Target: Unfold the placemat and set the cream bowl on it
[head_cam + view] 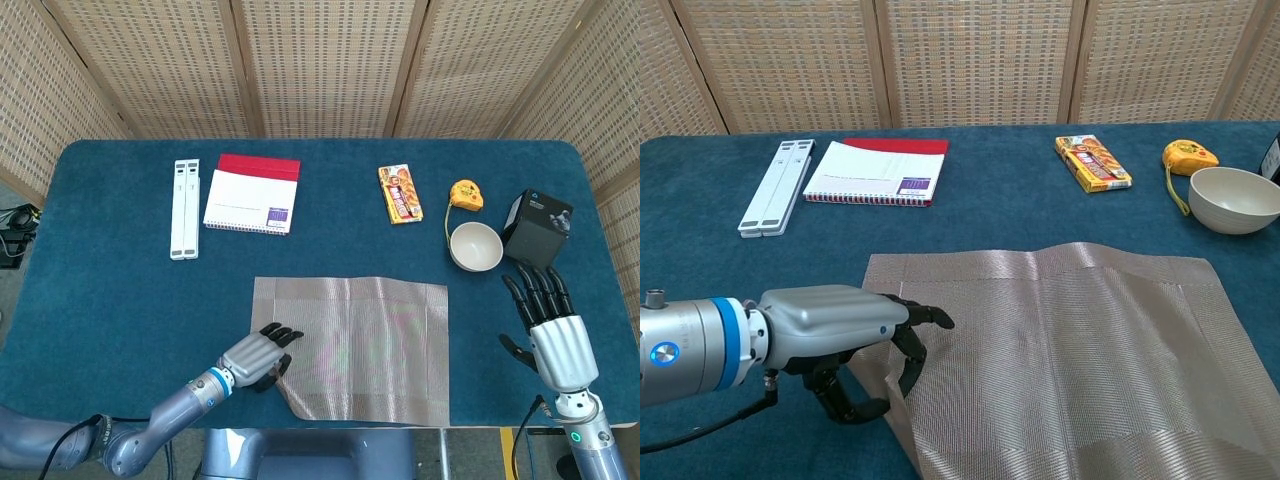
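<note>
The grey woven placemat (360, 345) (1080, 350) lies unfolded and flat on the blue table near the front edge. My left hand (258, 357) (840, 335) pinches the mat's near left edge between thumb and fingers. The cream bowl (474, 246) (1234, 199) stands upright on the table at the right, apart from the mat. My right hand (555, 325) hovers open, fingers spread, in front of the bowl and to the right of the mat; the chest view does not show it.
A red-and-white notebook (252, 194) and a white folded stand (185, 208) lie at the back left. A snack box (399, 193), a yellow tape measure (465, 193) and a black box (537, 226) surround the bowl at the back right.
</note>
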You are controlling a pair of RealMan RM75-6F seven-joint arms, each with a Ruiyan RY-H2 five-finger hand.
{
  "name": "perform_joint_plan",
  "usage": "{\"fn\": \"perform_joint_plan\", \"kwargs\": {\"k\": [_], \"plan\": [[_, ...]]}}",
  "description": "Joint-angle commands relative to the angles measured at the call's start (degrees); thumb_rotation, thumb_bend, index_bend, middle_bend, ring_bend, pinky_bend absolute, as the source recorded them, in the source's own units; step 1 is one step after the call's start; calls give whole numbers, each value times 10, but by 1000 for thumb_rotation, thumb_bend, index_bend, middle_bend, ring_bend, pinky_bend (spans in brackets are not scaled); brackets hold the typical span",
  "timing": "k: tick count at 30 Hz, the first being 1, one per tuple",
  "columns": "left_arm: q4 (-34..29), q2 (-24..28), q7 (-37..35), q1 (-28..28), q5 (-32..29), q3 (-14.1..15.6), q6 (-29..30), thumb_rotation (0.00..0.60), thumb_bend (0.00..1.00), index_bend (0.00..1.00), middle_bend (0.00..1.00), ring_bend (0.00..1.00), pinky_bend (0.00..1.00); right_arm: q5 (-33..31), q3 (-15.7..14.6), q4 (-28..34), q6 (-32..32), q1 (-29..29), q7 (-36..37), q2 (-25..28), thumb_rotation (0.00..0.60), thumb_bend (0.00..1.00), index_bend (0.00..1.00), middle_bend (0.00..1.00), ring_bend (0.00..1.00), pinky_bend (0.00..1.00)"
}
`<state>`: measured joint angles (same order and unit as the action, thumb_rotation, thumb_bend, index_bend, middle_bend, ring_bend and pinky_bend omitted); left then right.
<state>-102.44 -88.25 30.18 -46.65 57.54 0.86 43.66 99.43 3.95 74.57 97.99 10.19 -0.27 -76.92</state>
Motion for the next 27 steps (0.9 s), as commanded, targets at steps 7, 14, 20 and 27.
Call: {"fn": "perform_joint_plan", "kwargs": {"k": [7,14,20,27], "plan": [[-28,50,-22,-30,-10,13,-48,600,441,699,0,0,0,1,0,1,0,0,-1,0,600,0,94,0,0,0],[-45,101,-54,-62,-16,22,-110,600,34,122,0,0,0,1,0,1,-1,0,-2,-1,600,0,94,0,0,0],[-67,137,-104,-49,22,4,-86,600,0,0,0,0,0,1,-1,1,-1,0,-3,0,600,0,95,0,0,0],[-49,169,-174,39,153,-29,89,600,0,0,0,0,0,-6,0,-4,-11,2,-3,-3,600,0,95,0,0,0]]}}
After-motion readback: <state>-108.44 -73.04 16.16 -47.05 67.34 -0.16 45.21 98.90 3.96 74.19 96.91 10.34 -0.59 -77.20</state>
